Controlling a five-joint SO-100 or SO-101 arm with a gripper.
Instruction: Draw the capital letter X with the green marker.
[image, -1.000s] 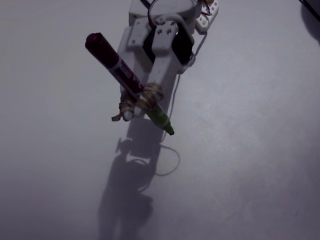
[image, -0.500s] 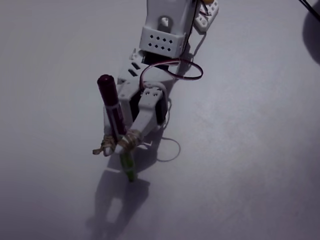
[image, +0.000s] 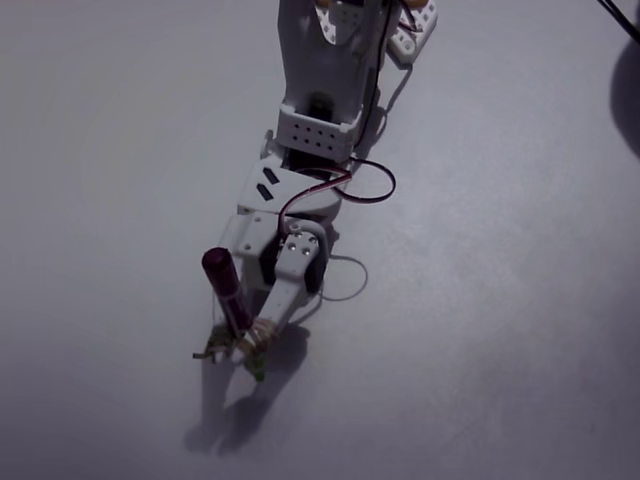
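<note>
Marker (image: 226, 290): dark magenta rear/cap end, green bit just showing low down. Arm (image: 320, 60): white, black slots on wrist plate, w/ dark red-black cable (image: 340, 185) looping beside. Gripper (image: 243, 348): white, yellowish at tips. Table (image: 500, 300): plain pale grey, no pattern.

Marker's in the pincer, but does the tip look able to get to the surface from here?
Probably yes. The pincer is shut on the marker, which points down with its green end low by the bare table. Nothing lies under it; actual contact cannot be told.
</note>
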